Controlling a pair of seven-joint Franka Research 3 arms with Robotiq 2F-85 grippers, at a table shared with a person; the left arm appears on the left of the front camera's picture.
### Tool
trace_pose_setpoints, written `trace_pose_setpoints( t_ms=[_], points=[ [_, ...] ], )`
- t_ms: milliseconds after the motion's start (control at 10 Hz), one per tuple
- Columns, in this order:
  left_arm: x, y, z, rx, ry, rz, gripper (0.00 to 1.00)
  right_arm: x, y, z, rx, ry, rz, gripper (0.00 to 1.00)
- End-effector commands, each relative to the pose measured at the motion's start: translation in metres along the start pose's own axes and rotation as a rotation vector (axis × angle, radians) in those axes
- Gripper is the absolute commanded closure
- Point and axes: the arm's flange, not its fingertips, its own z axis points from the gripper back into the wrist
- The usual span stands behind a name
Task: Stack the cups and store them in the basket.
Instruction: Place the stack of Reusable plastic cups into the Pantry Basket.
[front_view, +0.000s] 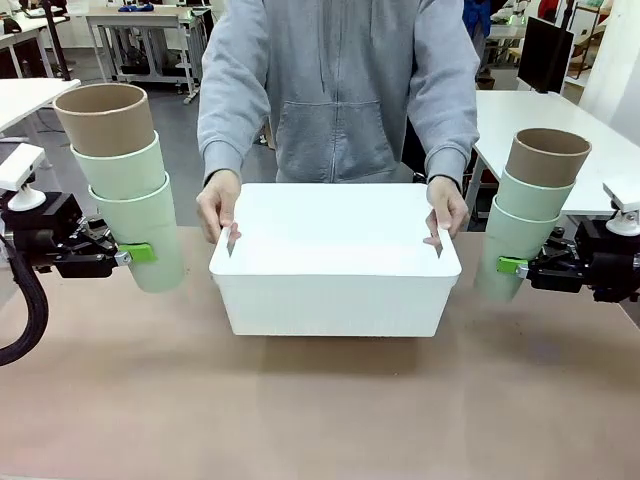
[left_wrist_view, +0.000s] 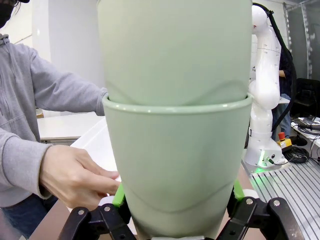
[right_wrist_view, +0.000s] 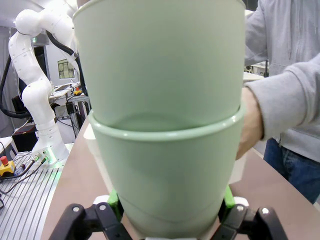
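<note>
At the left, the left gripper (front_view: 145, 255) is closed around the bottom cup of the left stack (front_view: 125, 180), which stands upright and appears clear of the table (front_view: 300, 410). In the middle sits the basket (front_view: 330, 290), with one hand (front_view: 218, 205) of a person on its far left corner and the other hand (front_view: 448, 208) on its far right. Its top looks flat white, and I cannot tell whether it is open. At the right, the right gripper (front_view: 507, 265) clamps the lowest cup of the right stack (front_view: 530, 215) likewise. Likely trouble: each grip holds only the bottom cup, so a tilt could shed the nested upper cups, and a stack could strike the rim or a hand. Count: 6 cups, 4 mint green and 2 tan, in 2 stacks of 3; 1 basket; 2 grippers.
</note>
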Motion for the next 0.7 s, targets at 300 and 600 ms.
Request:
trace_pose_setpoints(
  t_ms=[300,600],
  points=[
    [0.0032,-0.0002,-0.0017,-0.004,-0.003,-0.017,0.14,0.0033,-0.0003,-0.0022,-0.003,-0.009,0.01,0.14],
    [0.0032,-0.0002,-0.0017,-0.004,-0.003,-0.017,0.14,0.0033,-0.0003,-0.0022,-0.003,-0.009,0.01,0.14]
  ],
)
